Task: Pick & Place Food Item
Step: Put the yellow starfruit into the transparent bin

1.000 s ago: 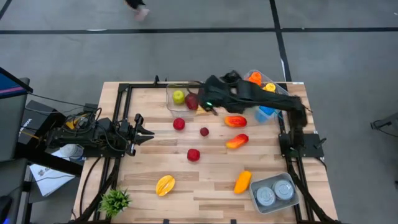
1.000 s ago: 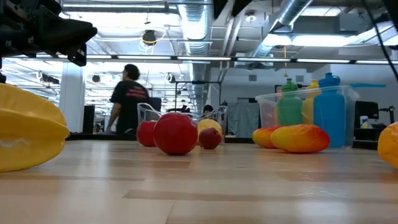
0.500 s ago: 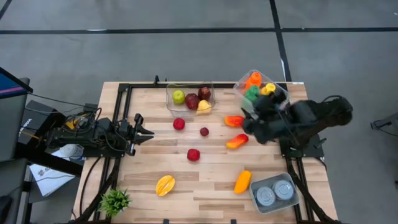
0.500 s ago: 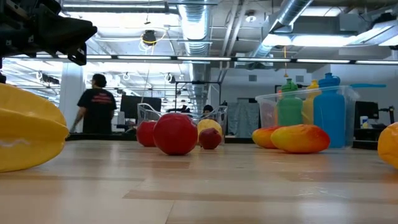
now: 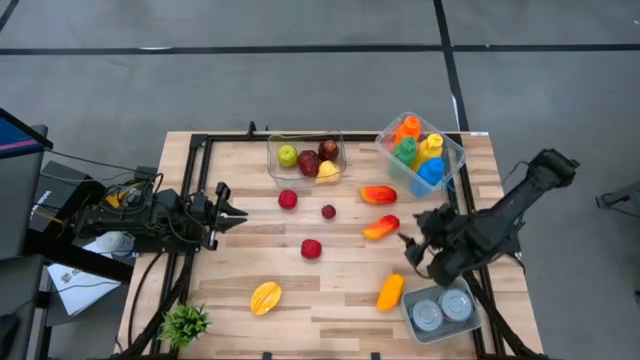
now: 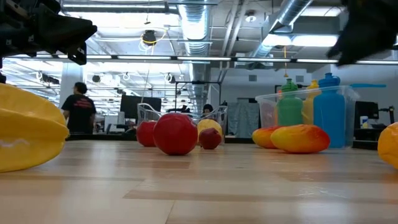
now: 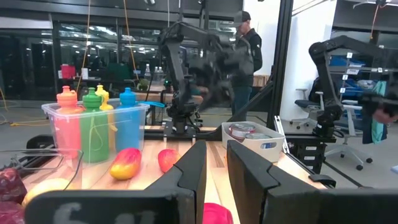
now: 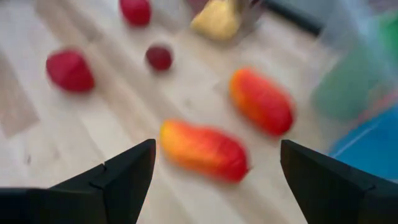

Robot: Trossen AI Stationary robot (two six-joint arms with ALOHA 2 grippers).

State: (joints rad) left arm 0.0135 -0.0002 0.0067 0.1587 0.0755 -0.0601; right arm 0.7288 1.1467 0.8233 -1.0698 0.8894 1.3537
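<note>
No readable writing or brand is showing on anything here — the bottles and tins are too small to make out.

Your right gripper is hanging above the table with its fingers spread wide, gripping nothing. In its wrist view, one red-orange mango is lying between the two fingers, down on the wood and untouched, with a second mango just beyond it. From above, the nearer mango is sitting just beside the gripper, and the other mango is lying closer to the clear bin of coloured bottles.

Your left gripper is waiting at the left edge of the table, its fingers standing close together with a narrow gap, pinching nothing.

The clear fruit container is sitting at the far edge, holding a green apple, a dark red fruit and a yellow piece. Three red fruits are lying loose mid-table. An orange pepper is resting near the tray of tins — a yellow starfruit is lying at the near side, near a small plant.
</note>
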